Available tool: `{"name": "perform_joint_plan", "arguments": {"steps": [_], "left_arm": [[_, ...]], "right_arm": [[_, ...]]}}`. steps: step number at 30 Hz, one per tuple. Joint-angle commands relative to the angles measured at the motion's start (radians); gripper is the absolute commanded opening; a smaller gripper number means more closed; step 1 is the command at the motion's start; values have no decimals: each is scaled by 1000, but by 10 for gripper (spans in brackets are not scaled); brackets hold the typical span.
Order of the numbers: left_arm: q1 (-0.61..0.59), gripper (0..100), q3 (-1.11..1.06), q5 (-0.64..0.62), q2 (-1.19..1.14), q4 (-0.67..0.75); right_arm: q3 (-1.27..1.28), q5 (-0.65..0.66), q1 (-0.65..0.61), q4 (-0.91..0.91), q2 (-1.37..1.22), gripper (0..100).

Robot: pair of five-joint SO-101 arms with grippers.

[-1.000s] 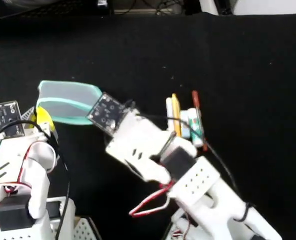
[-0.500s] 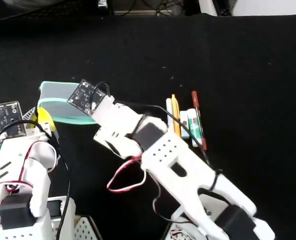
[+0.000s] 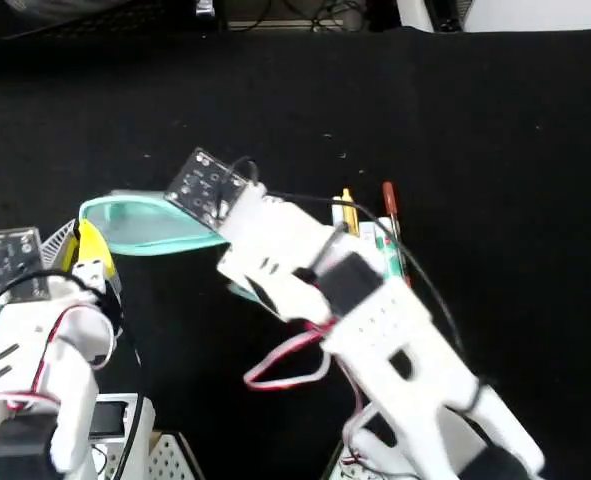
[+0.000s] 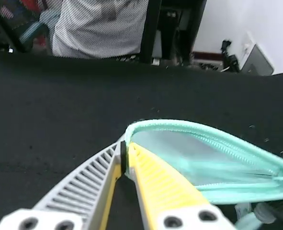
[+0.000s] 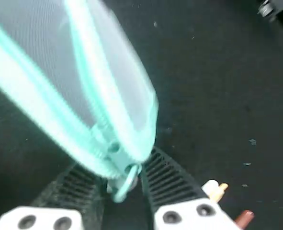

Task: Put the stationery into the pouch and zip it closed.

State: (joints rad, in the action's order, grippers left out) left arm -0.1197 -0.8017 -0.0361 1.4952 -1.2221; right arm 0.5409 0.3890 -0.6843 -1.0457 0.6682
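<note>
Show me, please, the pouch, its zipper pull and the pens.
pouch (image 3: 135, 222), high view, mesh side.
zipper pull (image 5: 123, 182), right wrist view, its ring.
pens (image 3: 388, 200), high view, red pen's top end.

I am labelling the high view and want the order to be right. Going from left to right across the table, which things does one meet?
left gripper, clamped on the pouch's left end → pouch → yellow pencil → red-tipped pen
</note>
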Motion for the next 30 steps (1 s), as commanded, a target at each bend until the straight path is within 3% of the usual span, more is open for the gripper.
{"name": "perform_joint_plan", "arguments": {"steps": [1, 7, 15, 30], "left_arm": [[42, 37, 114, -5, -23, -77], [42, 154, 133, 23, -178, -155], [42, 159, 237, 26, -310, -241], [35, 161, 249, 31, -330, -201]], "right_arm": [[-139, 34, 0, -98, 110, 12], [-145, 54, 0, -167, 122, 12], [-74, 54, 2, -164, 124, 12], [-68, 54, 5, -169, 125, 12]]}}
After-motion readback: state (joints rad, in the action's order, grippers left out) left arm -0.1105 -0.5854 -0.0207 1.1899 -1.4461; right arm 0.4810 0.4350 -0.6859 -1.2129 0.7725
